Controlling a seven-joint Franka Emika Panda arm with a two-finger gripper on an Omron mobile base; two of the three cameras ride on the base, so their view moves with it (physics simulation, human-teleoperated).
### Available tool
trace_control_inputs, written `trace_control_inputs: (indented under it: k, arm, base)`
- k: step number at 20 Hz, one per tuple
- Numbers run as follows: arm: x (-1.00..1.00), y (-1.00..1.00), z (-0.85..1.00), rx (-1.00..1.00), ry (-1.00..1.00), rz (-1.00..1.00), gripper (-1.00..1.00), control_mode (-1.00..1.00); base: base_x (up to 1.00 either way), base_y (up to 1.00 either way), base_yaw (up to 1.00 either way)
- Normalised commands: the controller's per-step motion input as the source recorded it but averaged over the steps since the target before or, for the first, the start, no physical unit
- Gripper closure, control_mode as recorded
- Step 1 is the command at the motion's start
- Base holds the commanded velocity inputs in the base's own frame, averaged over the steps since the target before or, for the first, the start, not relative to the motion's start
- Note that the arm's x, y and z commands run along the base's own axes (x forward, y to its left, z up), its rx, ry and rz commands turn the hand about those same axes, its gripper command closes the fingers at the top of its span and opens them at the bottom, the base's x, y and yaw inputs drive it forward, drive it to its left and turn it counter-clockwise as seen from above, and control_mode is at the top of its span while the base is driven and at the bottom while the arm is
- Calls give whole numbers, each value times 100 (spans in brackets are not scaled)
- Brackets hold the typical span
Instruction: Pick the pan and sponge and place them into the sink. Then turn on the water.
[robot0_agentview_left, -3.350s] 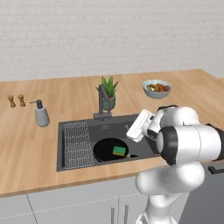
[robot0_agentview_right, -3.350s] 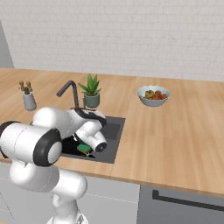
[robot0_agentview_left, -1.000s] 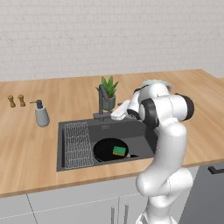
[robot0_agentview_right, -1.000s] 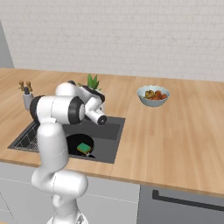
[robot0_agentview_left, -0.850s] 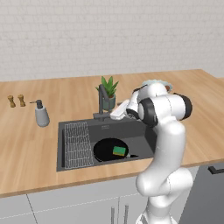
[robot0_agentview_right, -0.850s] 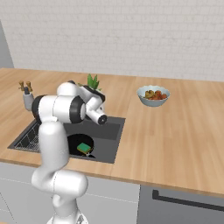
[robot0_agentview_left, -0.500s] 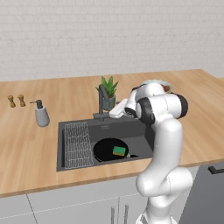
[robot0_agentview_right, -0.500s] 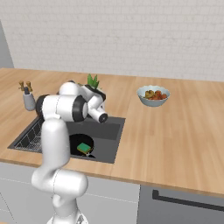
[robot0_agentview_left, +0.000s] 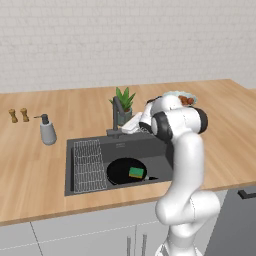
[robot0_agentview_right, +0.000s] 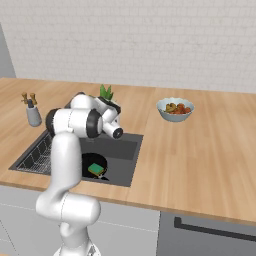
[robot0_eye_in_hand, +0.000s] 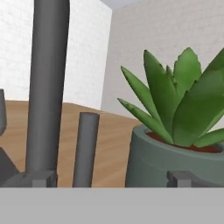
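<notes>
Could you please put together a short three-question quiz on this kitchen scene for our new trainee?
1. True or false: the sponge lies on the pan inside the sink.
2. What stands nearest the gripper? A) faucet B) fruit bowl C) soap dispenser
3. Fill in: the gripper's jaws are ____.

Key: 1 true. 2 A. 3 open.
</notes>
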Motion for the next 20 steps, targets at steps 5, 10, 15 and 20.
trace_control_inputs:
  k: [5, 10, 15, 20]
  arm:
    - [25, 1, -7, 0, 0, 0, -100, -100]
    - [25, 0, -5, 0, 0, 0, 100, -100]
    - [10, 0, -1, 0, 0, 0, 100, -100]
    - [0, -27, 0, 4, -3, -2, 100, -100]
  base:
    - [0, 0, 0]
    - [0, 0, 0]
    - [0, 0, 0]
    - [0, 0, 0]
